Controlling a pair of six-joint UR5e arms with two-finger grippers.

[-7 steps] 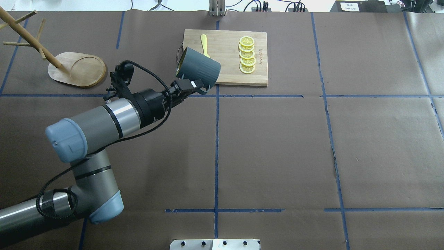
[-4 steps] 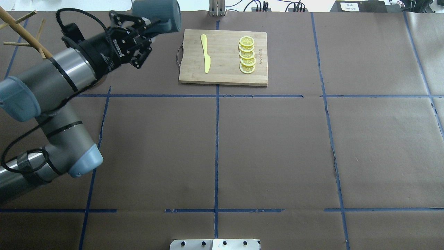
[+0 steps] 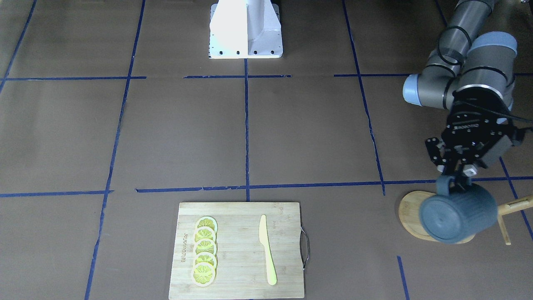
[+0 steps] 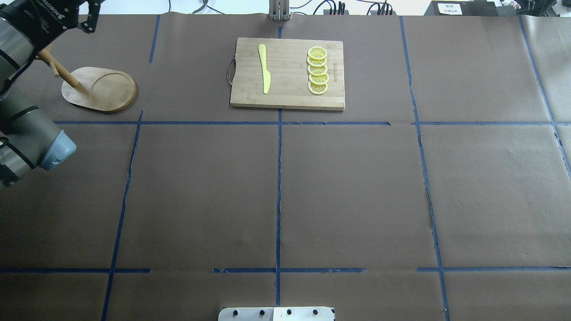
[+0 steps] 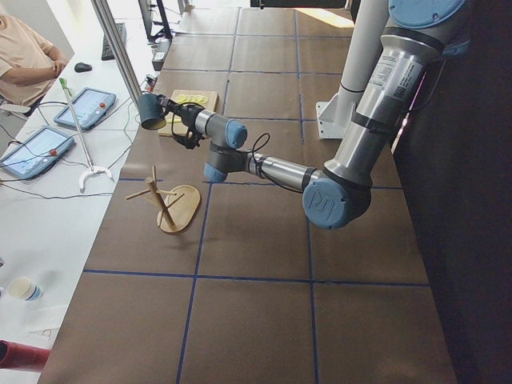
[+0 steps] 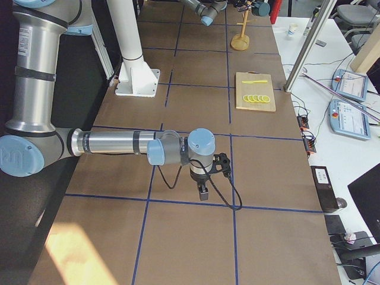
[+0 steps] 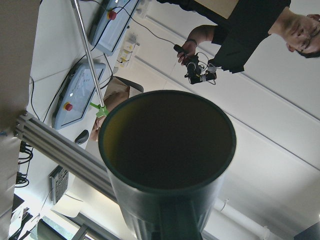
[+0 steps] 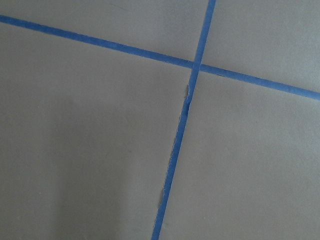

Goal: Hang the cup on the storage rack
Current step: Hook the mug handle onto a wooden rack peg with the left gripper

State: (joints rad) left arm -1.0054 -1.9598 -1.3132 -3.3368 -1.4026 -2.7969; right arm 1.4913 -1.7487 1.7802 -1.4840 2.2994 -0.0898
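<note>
exterior front-facing, right edge: noted left gripper narrow, fingers pinched on the squared handle of the cup. held clear of the table, tipped on its side, ribbed wall and flat bottom toward this camera. overlaps the oval base of the storage rack in this view, with thin pegs poking out to the right of it. cannot tell from this angle whether they touch.

exterior left: settles it. cup raised high, on the far side of the rack, well apart from post and pegs, mouth turned toward the table's long edge.

left wrist-mounted: looks along the cup from the handle end. round rim and shadowed inside, facing this camera.

overhead exterior: only the left wrist at the top left corner, cup out of frame. rack base on the far left, round recess up, post leaning left. far centre, bamboo cutting board with metal handle on its left end, yellow knife on its left half, row of five lemon slices on its right half.

exterior right: right gripper pointing down, well above brown paper beside a line of blue tape. cannot tell whether wide or narrow. right wrist-mounted gives only paper and a tape cross.
</note>
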